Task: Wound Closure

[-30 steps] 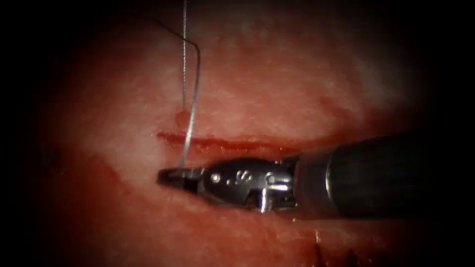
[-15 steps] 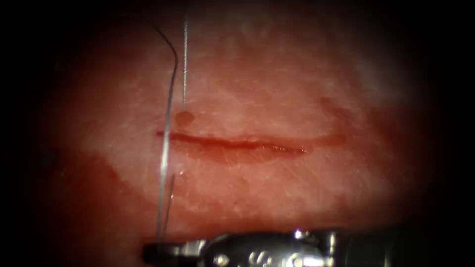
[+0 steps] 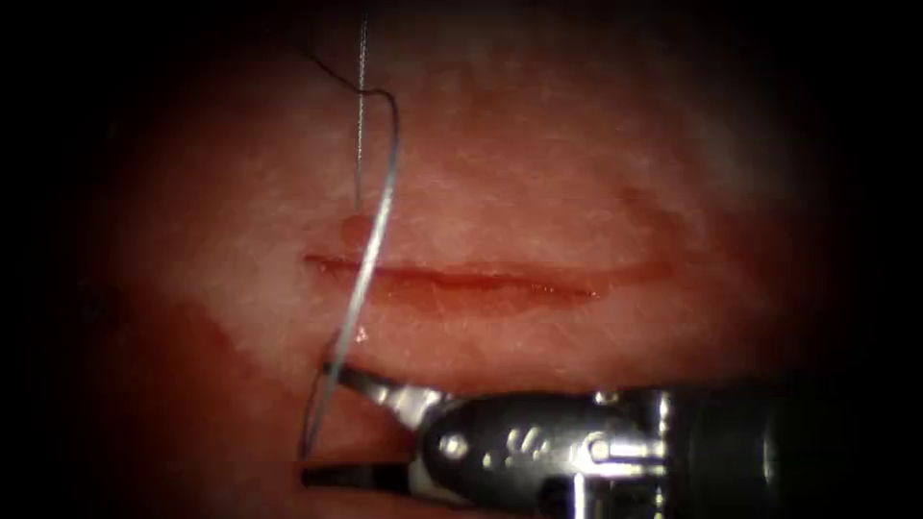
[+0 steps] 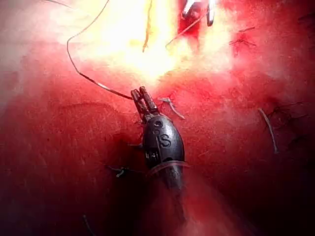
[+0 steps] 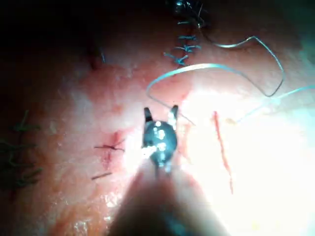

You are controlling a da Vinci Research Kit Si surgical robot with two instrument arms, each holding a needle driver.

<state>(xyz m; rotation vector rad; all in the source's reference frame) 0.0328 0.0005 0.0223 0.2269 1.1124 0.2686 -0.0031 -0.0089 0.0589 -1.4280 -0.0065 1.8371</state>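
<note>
Steel right end effector (image 3: 332,423) gapes around thread (image 3: 370,250); left (image 4: 140,98) (marked "S") grips thread.

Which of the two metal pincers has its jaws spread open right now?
The right tool, entering from the endoscope view's right, gapes around the thread. The left tool is clamped shut on thread.

two grippers (image 3: 322,423), one cut (image 3: 481,279), one thread (image 3: 370,250)

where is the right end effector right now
In the endoscope view the right end effector sits below the left end of the cut, jaws open around the thread without gripping it.
</note>
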